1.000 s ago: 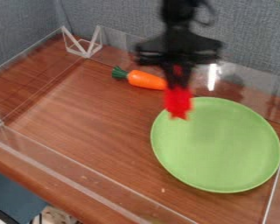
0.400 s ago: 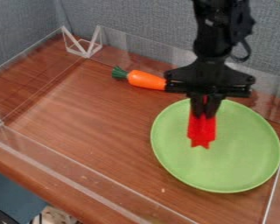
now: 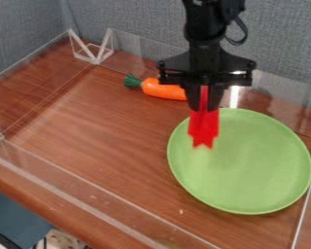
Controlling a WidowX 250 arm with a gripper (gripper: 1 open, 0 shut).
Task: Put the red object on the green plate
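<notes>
The red object [image 3: 204,128] is a narrow ridged bar hanging upright with its upper end between the fingers of my gripper [image 3: 204,97]. The gripper is shut on it. The bar's lower end hovers over the left part of the green plate [image 3: 268,185], a wide flat light-green disc at the right of the wooden table. I cannot tell whether the bar's tip touches the plate. The black arm rises straight up out of the frame.
An orange carrot [image 3: 158,88] with a green top lies just behind the plate's left rim, close to the gripper. A white wire stand [image 3: 90,46] sits at the back left. Clear plastic walls [image 3: 67,195] ring the table.
The gripper has moved left and slightly up from over the plate's middle, carrying the red bar with it. The bar now hangs over the plate's left part.
</notes>
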